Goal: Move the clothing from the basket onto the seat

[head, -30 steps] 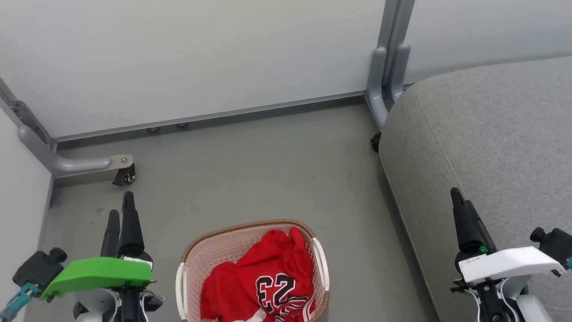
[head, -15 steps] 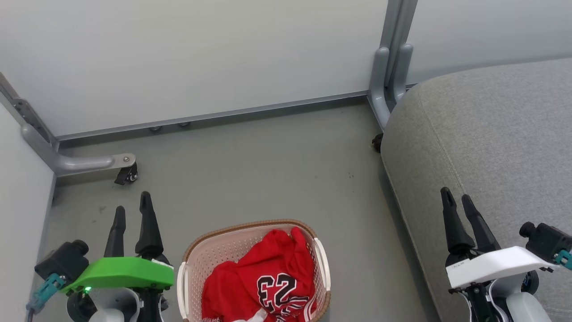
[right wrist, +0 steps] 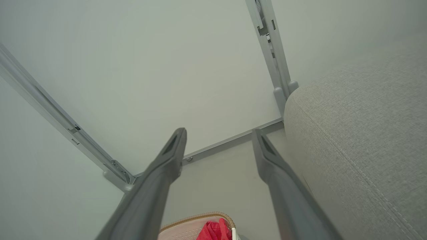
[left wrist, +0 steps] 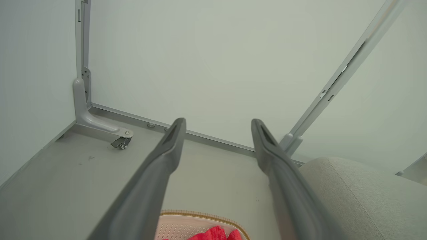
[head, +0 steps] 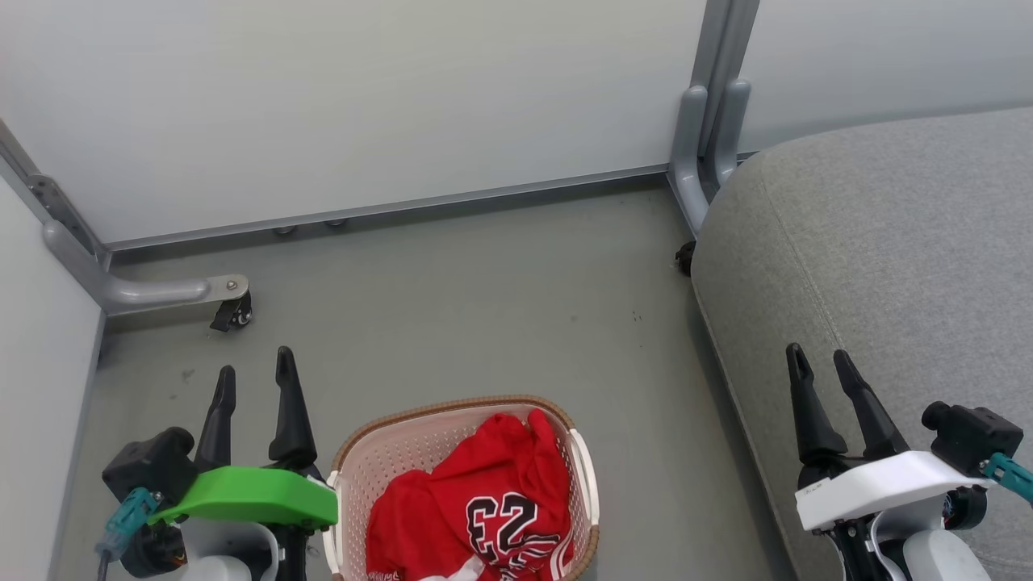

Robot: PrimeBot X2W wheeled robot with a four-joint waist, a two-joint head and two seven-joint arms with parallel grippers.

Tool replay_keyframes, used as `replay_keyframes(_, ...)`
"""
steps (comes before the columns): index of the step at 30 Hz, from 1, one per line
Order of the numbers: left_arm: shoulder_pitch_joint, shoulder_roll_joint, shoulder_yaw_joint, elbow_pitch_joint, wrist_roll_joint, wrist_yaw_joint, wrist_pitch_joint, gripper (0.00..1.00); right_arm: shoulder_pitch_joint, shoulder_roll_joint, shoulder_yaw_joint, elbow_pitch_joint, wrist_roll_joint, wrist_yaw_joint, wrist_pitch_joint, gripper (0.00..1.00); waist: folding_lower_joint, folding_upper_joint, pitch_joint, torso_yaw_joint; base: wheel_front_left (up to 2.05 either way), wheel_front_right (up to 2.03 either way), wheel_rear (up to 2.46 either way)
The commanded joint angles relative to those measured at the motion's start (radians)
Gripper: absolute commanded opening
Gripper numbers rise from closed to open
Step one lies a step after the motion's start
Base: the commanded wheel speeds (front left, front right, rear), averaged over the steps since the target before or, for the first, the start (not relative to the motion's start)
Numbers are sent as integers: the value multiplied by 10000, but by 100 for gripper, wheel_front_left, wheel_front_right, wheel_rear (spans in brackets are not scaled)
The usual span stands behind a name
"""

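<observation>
Two pincers are counted, the left pincer (head: 255,363) and the right pincer (head: 817,353), and two dark fingers (head: 290,411) are seen on each, so four are tallied. One basket (head: 452,403) is spotted just right of the left pincer. One heap of red clothing (head: 484,484) is logged inside it (how many garments are bundled there cannot be told), and a single "23" is read. One seat (head: 888,242) is noted on the right pincer's side. Two wheels are counted: one castor (head: 234,311) ahead of the left pincer, the other castor (head: 684,258) well ahead of the right pincer, half hidden.
</observation>
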Motion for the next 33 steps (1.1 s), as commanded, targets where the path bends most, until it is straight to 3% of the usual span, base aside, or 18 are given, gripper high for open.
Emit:
replay_keyframes(1,-64,70,-45,-42,303,60,-90,100,22,-10,-73,-38,-335,2,-93,100,0,40,0,4,0,0,0)
replay_keyframes(33,175,103,-416,84,3263,221,-796,100,85,149,-76,157,-3620,3,-606,100,0,57,-66,219,0,0,0)
